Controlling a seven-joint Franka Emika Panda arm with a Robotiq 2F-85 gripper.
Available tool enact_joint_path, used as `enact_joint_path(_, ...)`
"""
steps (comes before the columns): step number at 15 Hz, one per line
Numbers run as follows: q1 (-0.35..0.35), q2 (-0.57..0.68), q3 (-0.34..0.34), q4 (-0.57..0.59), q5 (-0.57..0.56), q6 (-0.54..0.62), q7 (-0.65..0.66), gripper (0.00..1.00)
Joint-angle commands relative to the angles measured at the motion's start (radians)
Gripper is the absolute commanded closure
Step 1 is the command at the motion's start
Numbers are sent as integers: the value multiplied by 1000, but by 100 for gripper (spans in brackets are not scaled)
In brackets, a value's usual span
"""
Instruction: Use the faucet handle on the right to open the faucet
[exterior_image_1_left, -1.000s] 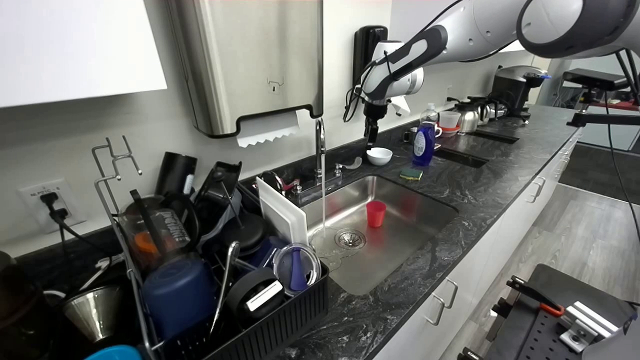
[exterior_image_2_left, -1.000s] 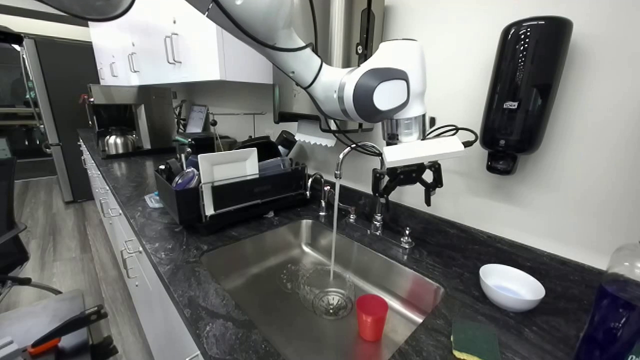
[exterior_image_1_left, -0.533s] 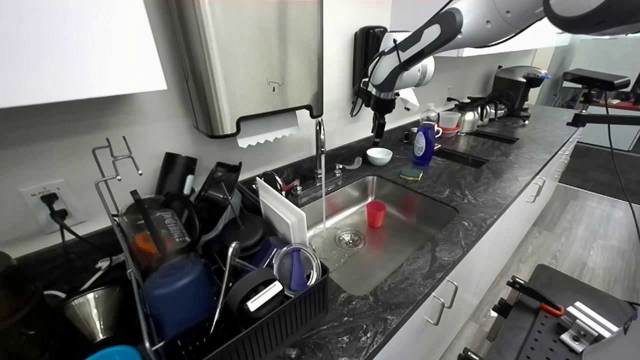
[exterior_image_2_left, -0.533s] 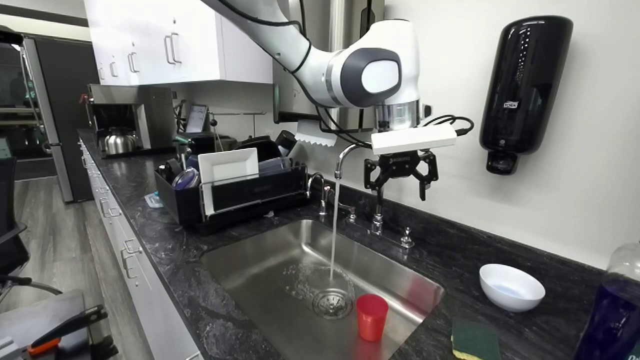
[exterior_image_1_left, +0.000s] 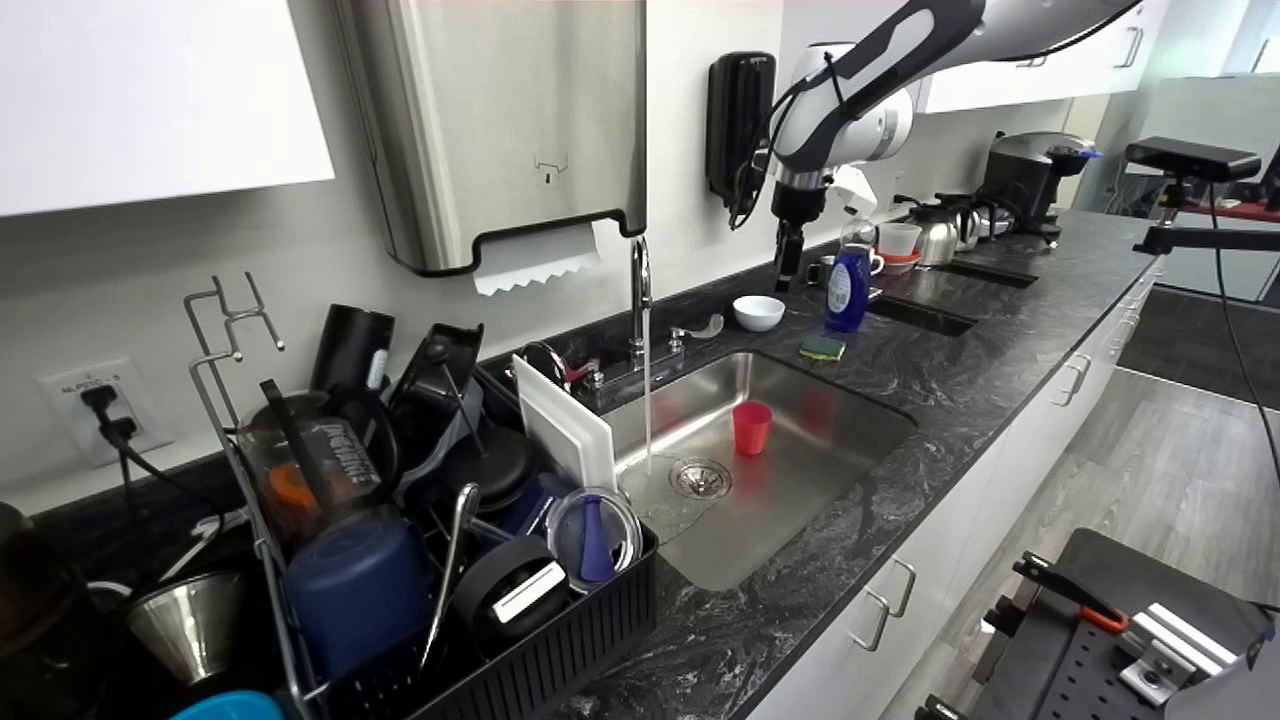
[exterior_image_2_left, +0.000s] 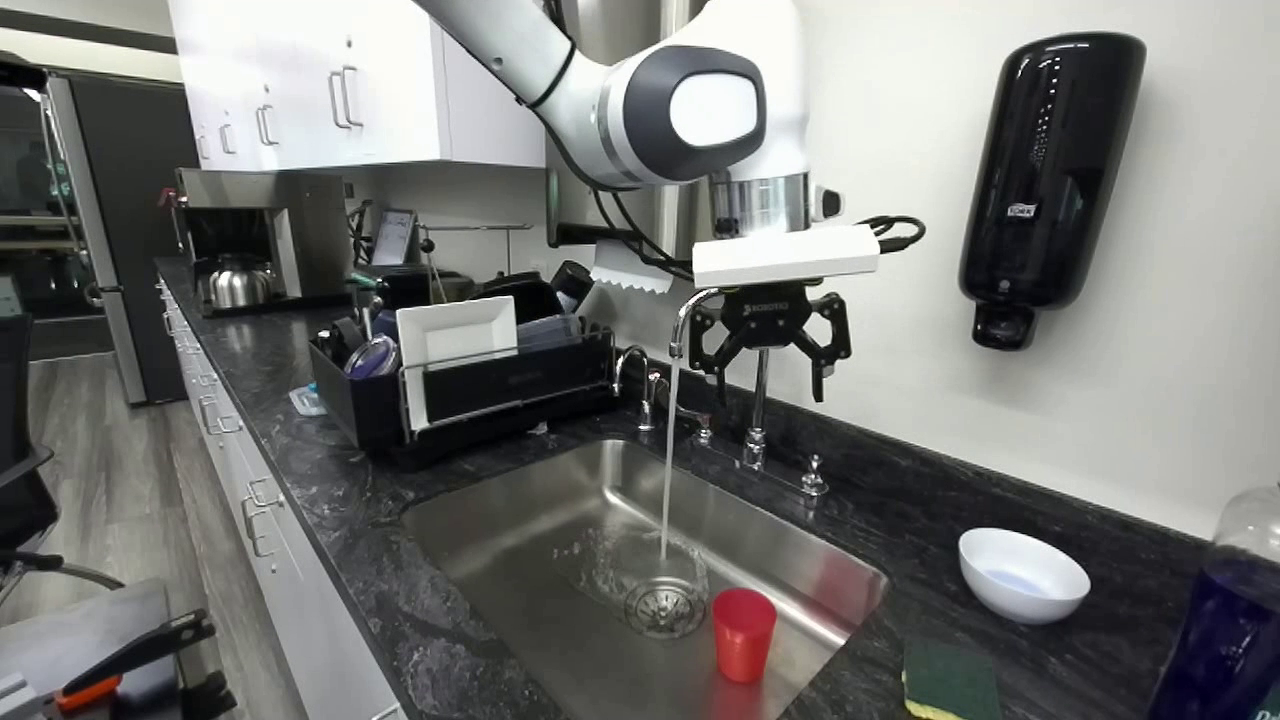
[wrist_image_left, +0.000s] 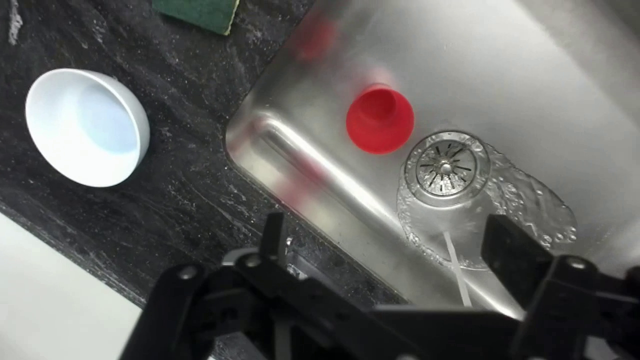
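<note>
The chrome faucet (exterior_image_1_left: 641, 290) stands behind the sink, and water runs from its spout in all views. It also shows in an exterior view (exterior_image_2_left: 757, 425), partly behind my gripper. The right faucet handle (exterior_image_2_left: 813, 476) is a small chrome lever at the base, on the bowl's side; it also shows in an exterior view (exterior_image_1_left: 700, 329). The matching handle (exterior_image_1_left: 594, 374) is on the rack side. My gripper (exterior_image_2_left: 769, 388) is open and empty, above the counter and apart from the handle. In the wrist view, my gripper's fingers (wrist_image_left: 385, 225) stand wide apart; the handle is mostly hidden behind the left finger.
The steel sink (exterior_image_2_left: 520, 560) holds a red cup (exterior_image_2_left: 743, 634) near the drain. A white bowl (exterior_image_2_left: 1023, 575), a sponge (exterior_image_2_left: 950, 680) and a blue soap bottle (exterior_image_1_left: 848, 285) stand beside it. A full dish rack (exterior_image_2_left: 500, 385) is on the opposite side. A black dispenser (exterior_image_2_left: 1055, 180) hangs on the wall.
My gripper has moved out from the wall, toward the sink in an exterior view and past the bowl in the other view. It stays open. The water keeps running, and the handles look unchanged.
</note>
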Motion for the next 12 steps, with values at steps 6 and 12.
enact_joint_path(6,45,-205,-27,-268,8,72,35,0)
enact_joint_path(12,72,-287,-48,-373,2,97,79,0)
